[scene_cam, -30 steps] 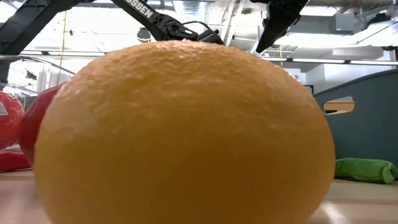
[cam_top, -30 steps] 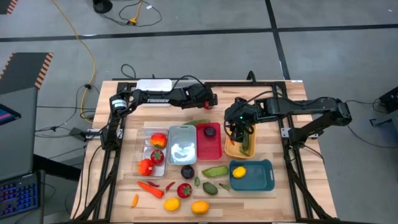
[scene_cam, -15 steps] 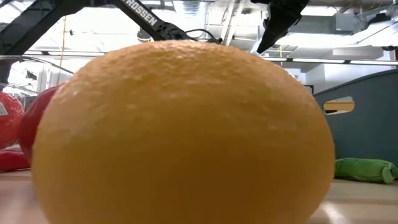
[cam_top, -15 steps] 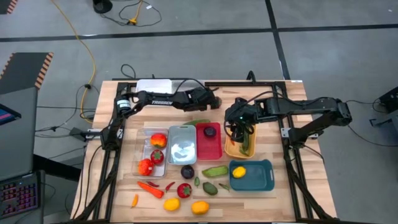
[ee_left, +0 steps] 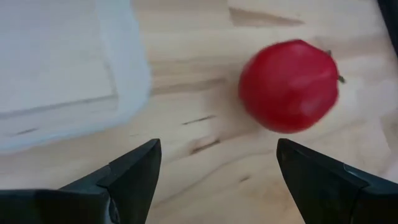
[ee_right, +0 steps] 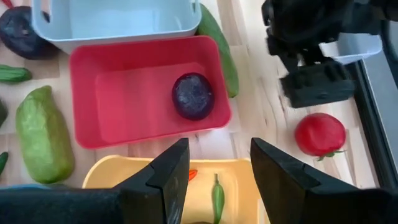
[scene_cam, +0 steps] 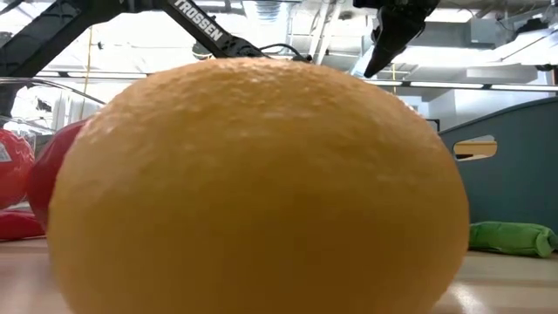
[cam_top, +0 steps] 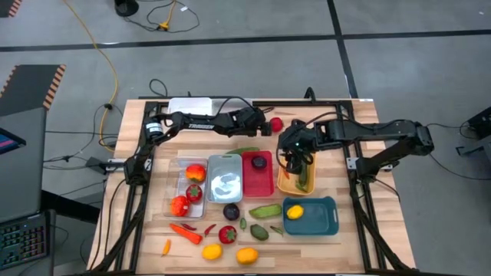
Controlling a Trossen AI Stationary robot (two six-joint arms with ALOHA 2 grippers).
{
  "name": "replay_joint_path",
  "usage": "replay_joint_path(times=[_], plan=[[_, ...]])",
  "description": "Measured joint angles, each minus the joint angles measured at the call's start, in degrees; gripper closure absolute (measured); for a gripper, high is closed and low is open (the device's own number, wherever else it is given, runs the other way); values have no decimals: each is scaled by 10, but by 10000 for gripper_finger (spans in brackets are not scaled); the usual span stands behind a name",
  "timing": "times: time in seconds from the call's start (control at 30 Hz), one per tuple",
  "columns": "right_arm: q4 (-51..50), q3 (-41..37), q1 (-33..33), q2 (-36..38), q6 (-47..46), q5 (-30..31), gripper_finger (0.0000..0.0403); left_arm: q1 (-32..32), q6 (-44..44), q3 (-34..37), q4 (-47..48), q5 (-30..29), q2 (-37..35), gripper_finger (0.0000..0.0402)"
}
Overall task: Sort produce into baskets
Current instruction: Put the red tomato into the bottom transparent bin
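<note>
- The wooden table point(cam_top: 337, 130) carries the baskets in its middle, with loose produce scattered toward the near edge.
- The left gripper point(cam_top: 263, 124) reaches along the far side, fingers spread with nothing between them; a red tomato point(cam_top: 275, 124) lies just beyond its tips.
- The right gripper point(cam_top: 295, 162) hangs open over the yellow-orange basket point(cam_top: 285, 186), which holds what looks like a green chili point(ee_right: 217, 195).
- The red basket point(cam_top: 258, 181) contains a purple plum point(cam_top: 259, 162).
- The teal basket point(cam_top: 324, 220) holds a lemon point(cam_top: 294, 211).
</note>
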State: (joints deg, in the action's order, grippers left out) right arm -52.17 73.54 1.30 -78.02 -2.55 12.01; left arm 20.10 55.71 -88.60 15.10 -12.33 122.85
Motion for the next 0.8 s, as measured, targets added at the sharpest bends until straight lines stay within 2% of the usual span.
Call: replay_joint_path(times=[0.2,0.37,0.47,0.6,0.8], plan=[[-16,0,45,9,11,1,204,-2,-66,-19,6,60,-3,95],[-24,0,92,15,27,1,204,-20,-141,-63,30,70,-3,95],[-30,0,112,16,30,0,204,-33,-209,-105,68,51,-4,95],[-36,0,128,16,30,-1,204,-43,-358,-138,99,21,-4,95],[-48,0,129,16,30,-1,204,-40,-543,-148,116,-36,-4,95]])
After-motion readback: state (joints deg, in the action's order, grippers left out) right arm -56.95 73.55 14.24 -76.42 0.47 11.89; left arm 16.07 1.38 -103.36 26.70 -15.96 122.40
